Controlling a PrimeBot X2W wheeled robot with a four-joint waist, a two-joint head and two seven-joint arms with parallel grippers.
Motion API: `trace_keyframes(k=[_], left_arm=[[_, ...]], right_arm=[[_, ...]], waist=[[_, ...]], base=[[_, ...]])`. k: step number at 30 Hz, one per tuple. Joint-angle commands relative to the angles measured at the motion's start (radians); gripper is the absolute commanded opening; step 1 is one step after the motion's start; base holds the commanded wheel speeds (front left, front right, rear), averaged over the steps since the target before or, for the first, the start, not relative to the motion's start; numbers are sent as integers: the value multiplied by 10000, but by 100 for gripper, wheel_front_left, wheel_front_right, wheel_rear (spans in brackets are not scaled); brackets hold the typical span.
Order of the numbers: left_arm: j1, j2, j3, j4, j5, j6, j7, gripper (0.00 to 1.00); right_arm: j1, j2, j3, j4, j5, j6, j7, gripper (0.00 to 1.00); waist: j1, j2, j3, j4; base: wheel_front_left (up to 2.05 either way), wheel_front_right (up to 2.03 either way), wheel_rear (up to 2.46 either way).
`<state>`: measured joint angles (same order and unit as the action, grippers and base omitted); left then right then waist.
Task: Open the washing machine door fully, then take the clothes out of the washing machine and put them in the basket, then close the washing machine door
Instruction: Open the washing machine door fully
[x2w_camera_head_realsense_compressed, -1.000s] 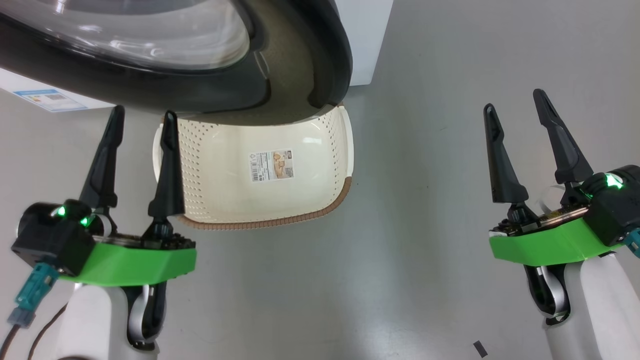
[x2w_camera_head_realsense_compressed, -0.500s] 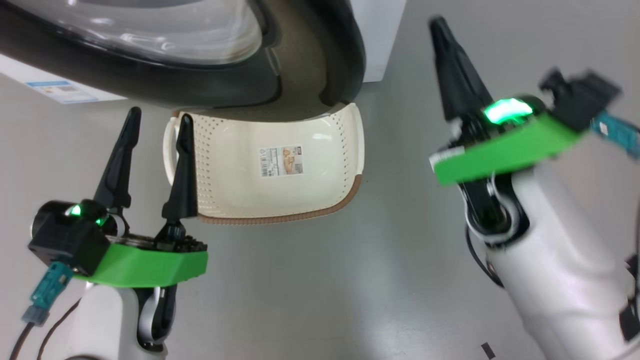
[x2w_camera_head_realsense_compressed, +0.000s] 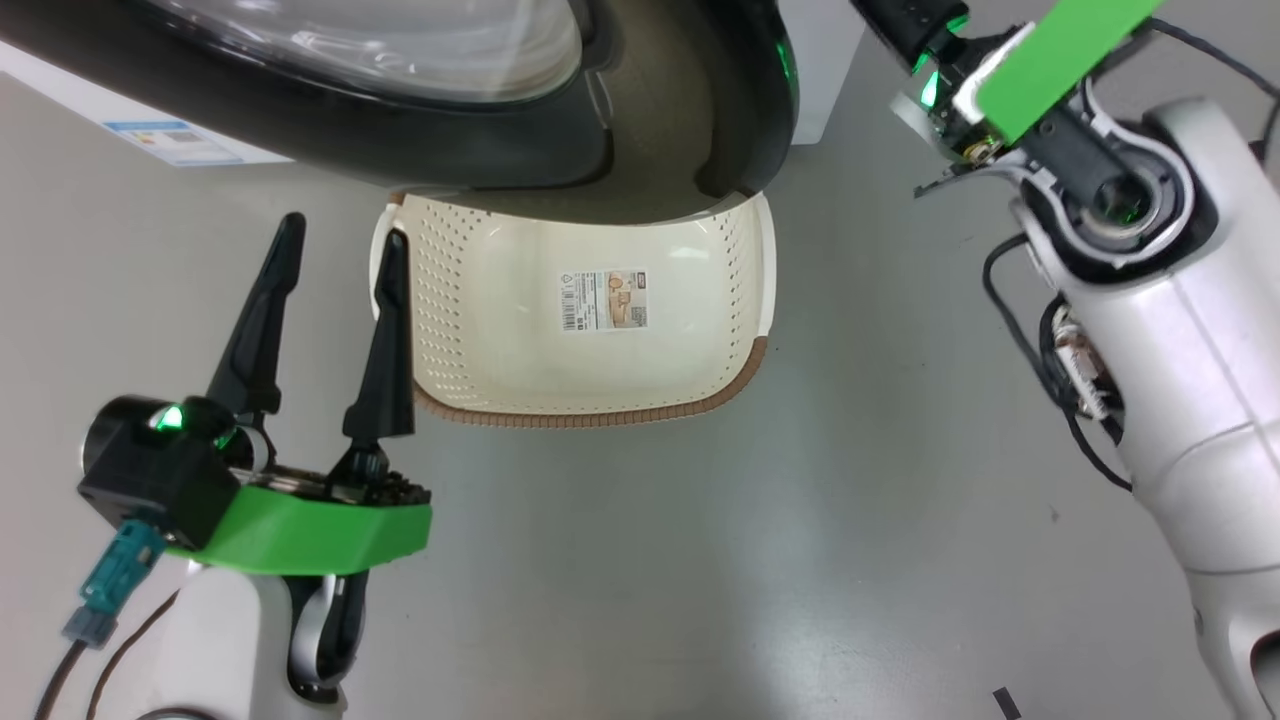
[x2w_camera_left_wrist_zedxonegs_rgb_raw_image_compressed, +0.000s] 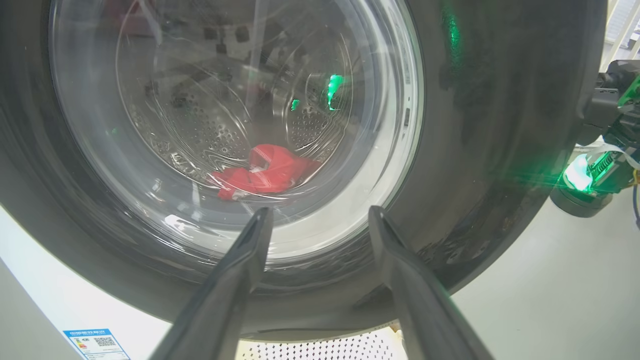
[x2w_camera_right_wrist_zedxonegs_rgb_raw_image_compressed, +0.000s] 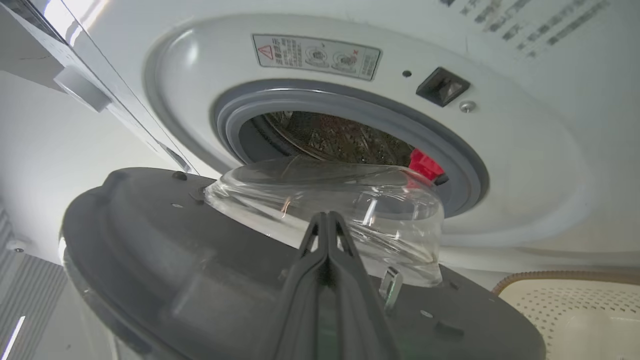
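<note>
A: Obs.: right gripper (x2w_camera_right_wrist_zedxonegs_rgb_raw_image_compressed: 325, 216), two fingers pressed flat together, nothing between them. Why shut?

B: Judged: a shut pair makes one stiff blade. It points into the gap behind the washing machine door (x2w_camera_right_wrist_zedxonegs_rgb_raw_image_compressed: 150, 260), which stands ajar. The dark inner face lies under the fingers and the glass bowl (x2w_camera_right_wrist_zedxonegs_rgb_raw_image_compressed: 350, 200) sits right at the tips. Contact cannot be told.

A: So a push from the inside, to swing it wide?

B: Likely. The door is not yet fully open, so step one is in hand. Ahead of those tips is the grey ring (x2w_camera_right_wrist_zedxonegs_rgb_raw_image_compressed: 350, 100) of the washing machine (x2w_camera_right_wrist_zedxonegs_rgb_raw_image_compressed: 525, 190), with the drum (x2w_camera_right_wrist_zedxonegs_rgb_raw_image_compressed: 340, 137) beyond.

A: Left gripper (x2w_camera_left_wrist_zedxonegs_rgb_raw_image_compressed: 320, 211)?

B: Fingers spread wide, empty. It faces the door's outer side. The clothes (x2w_camera_left_wrist_zedxonegs_rgb_raw_image_compressed: 265, 172), red, lie low in the drum, seen through the glass just past its fingertips. Probably held open ready for the grab.

A: Basket (x2w_camera_head_realsense_compressed: 590, 418)?

B: On the floor (x2w_camera_head_realsense_compressed: 700, 560), close ahead of the left gripper, one side wall just beside its inner finger, the far part tucked under the door. Empty save a paper label (x2w_camera_head_realsense_compressed: 605, 300). Placement makes sense: a short carry from the drum. Risk: the door swings above it, and clearance cannot be judged.
</note>
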<state>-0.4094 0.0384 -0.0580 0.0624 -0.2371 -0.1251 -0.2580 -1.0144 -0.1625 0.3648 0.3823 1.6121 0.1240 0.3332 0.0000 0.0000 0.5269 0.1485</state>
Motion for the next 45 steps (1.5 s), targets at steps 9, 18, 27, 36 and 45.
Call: trace_keyframes(k=[9, 18, 27, 36, 45], left_arm=[[-82, 139, 184, -170, 119, -56, -38, 100], [-89, 129, 198, -79, 136, -56, -38, 100], [83, 122, 296, 58, 99, -56, -38, 100], [465, 119, 361, 308, -7, -56, -38, 100], [834, 119, 340, 559, -118, -31, -38, 100]], right_arm=[[-675, 49, -447, 181, 1454, 67, 2670, 0], [-22, 127, -435, -567, 999, 67, 3643, 0], [918, 209, -559, -1040, 608, 67, 3962, 0], [1971, 416, -591, -1038, 268, 67, 4076, 0], [2718, 673, -533, -840, 163, 67, 4223, 0]], waist=[[0, 0, 119, 100], [0, 0, 18, 105], [0, 0, -524, 323], [0, 0, -1416, 640], [0, 0, -2240, 1067]], base=[[0, 0, 0], [0, 0, 0], [0, 0, 0], [0, 0, 0], [0, 0, 0]])
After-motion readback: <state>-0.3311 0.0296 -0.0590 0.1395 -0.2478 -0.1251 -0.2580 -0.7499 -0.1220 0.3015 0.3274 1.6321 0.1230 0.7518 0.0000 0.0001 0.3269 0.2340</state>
